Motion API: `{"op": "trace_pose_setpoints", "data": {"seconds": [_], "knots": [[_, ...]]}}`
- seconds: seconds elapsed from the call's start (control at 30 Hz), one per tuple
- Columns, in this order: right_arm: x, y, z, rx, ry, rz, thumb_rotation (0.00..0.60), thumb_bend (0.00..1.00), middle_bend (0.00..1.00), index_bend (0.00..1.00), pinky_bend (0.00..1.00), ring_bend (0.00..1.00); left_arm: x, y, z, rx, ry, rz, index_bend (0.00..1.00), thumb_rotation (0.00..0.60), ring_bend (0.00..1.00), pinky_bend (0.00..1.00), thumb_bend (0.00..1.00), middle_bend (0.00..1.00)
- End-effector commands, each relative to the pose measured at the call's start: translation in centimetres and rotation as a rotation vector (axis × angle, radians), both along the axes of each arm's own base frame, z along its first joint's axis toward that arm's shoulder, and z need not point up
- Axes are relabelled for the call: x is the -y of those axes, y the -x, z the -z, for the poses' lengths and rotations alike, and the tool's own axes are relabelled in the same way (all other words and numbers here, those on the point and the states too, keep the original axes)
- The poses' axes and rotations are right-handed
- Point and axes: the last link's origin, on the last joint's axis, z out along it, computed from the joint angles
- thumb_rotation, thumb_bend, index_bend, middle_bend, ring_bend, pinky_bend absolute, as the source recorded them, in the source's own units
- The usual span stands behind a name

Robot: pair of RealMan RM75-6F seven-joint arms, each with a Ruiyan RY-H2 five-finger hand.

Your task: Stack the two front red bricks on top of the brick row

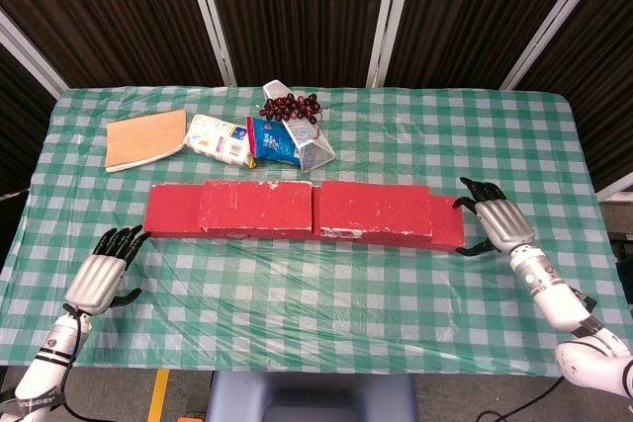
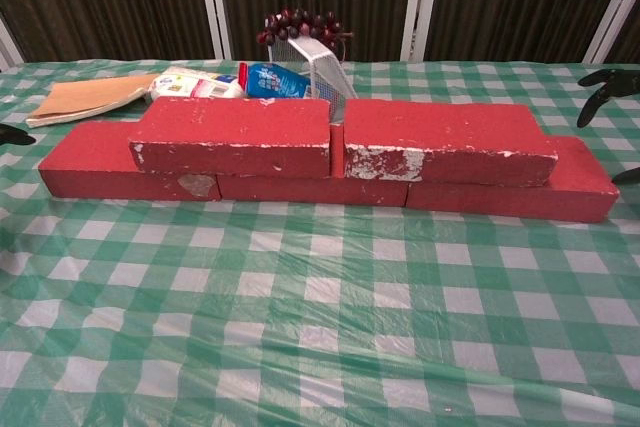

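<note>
Two red bricks lie side by side on top of the red brick row [image 2: 90, 169]: the left upper brick [image 2: 232, 134] [image 1: 255, 207] and the right upper brick [image 2: 446, 139] [image 1: 374, 210]. A narrow gap separates them. My right hand [image 1: 495, 219] hovers open just past the row's right end, fingers spread, holding nothing; only its dark fingertips [image 2: 603, 79] show at the chest view's right edge. My left hand [image 1: 101, 274] rests open near the table's front left, apart from the row's left end.
Behind the row lie a tan notebook [image 1: 144, 138], a white packet [image 1: 220, 137], a blue-and-white carton [image 1: 287, 141] and dark grapes [image 1: 290, 107]. The green checked tablecloth [image 1: 326, 294] stretches in front of the bricks.
</note>
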Motion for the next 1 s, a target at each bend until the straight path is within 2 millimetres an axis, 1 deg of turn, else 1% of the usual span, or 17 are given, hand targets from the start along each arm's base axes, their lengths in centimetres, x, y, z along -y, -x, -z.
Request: {"op": "trace_pose_setpoints", "data": {"seconds": [0.03,0.53,0.73,1.0], "knots": [[0.2,-0.2,0.6,-0.006,-0.016,-0.005,0.6,0.19,0.05,0.4,0.07,0.0,0.0,0.0,-0.1,0.001,-0.001,-0.002,0.0,0.6,0.0,0.05,0.23,0.0],[1.1,-1.8,3.6,0.04,-0.068,-0.013,0.6,0.19,0.05,0.38,0.07,0.0,-0.2,0.2,-0.2,0.003,0.001,-0.008,0.0,0.6,0.0,0.06,0.23,0.0],[1.3,-2.4,4.0,0.052,-0.07,-0.025,0.6,0.19,0.05,0.38,0.07,0.0,-0.2,0.2,-0.2,0.004,0.0,-0.008,0.0,0.6,0.0,0.06,0.23,0.0],[1.2,-2.6,4.3,0.058,-0.075,-0.03,0.6,0.19,0.05,0.37,0.07,0.0,-0.2,0.2,-0.3,0.008,0.0,-0.008,0.0,0.6,0.0,0.06,0.23,0.0]]}}
